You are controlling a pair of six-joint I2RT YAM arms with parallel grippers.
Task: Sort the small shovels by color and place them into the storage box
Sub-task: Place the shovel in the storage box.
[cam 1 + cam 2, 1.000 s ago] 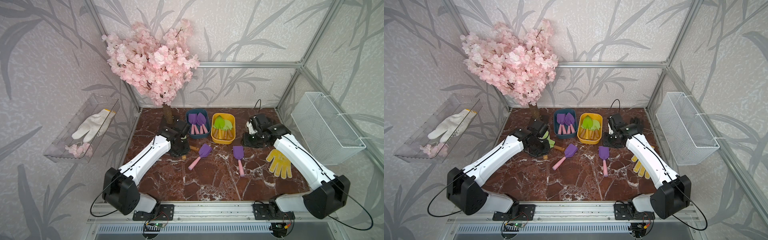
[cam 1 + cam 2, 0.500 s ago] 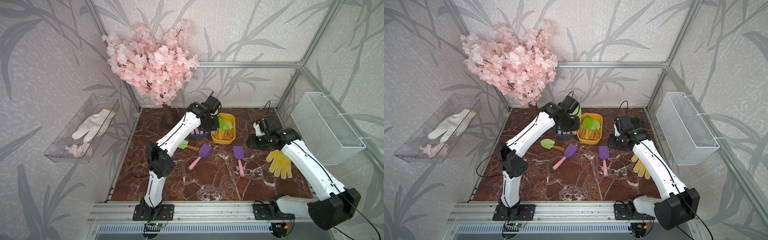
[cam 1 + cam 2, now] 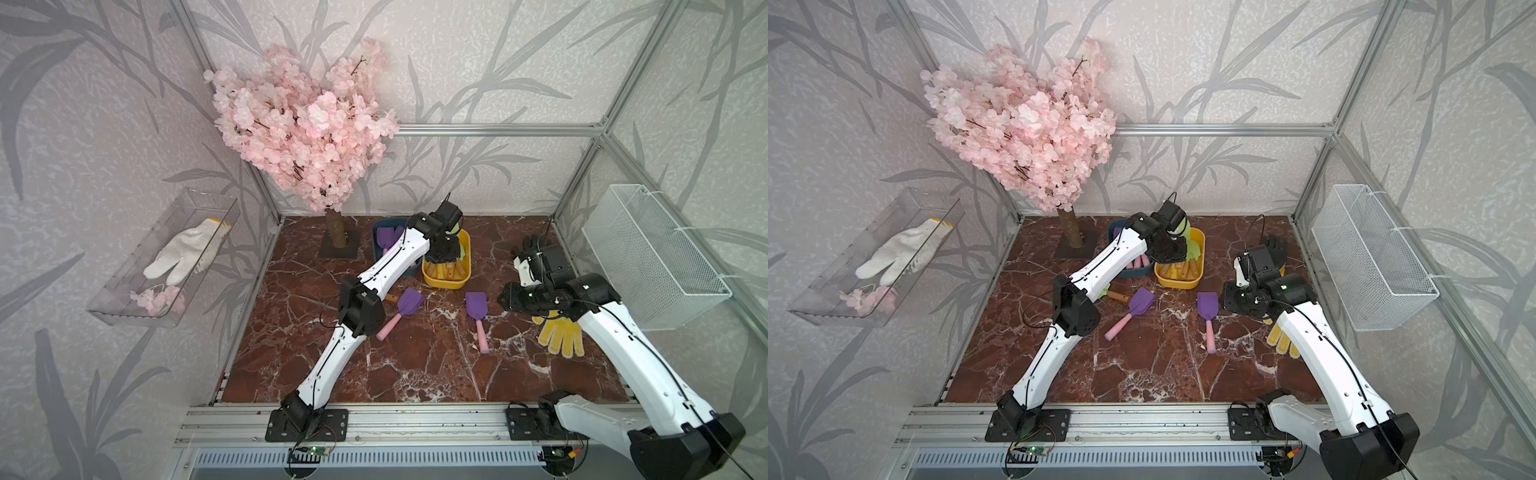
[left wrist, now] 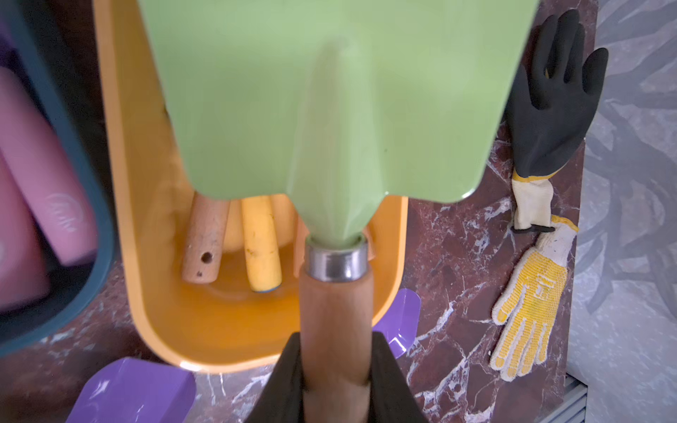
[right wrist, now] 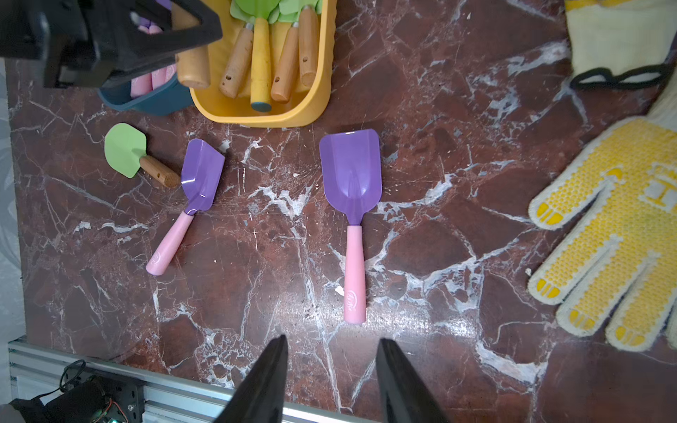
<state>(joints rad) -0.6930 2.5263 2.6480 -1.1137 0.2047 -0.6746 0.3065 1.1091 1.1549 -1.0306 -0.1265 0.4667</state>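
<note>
- While three shovels lie loose on the surface (image 5: 256, 293), the sort looks to me well along but unfinished: two purple and one green are left to box, besides the one held in the air.
- Nearest, the right tool (image 5: 331, 338) hovers over bare surface, its jaws parted with nothing between them.
- Just beyond it lies the right purple shovel (image 5: 351, 175), flat, with its pink handle toward the near edge.
- To the right of that shovel a yellow glove (image 5: 604, 238) lies flat; it is no part of the sort.
- To the left, the left purple shovel (image 5: 201, 175) lies slanted, and the loose green shovel (image 5: 124, 150) lies just beside its blade, farther left.
- Farther back stands the yellow box (image 5: 322, 91), which holds green-bladed shovels: three wooden handles and one yellow handle show.
- Close on its left, the blue box (image 5: 154, 102) holds purple shovels with pink handles; the arm hides how many.
- Above the yellow box, the left tool (image 4: 337, 340) is clamped on the wooden handle of the held green shovel (image 4: 329, 110), whose blade points to the far side and which is not yet set down.
- At the far right lies a black glove (image 4: 549, 102).
</note>
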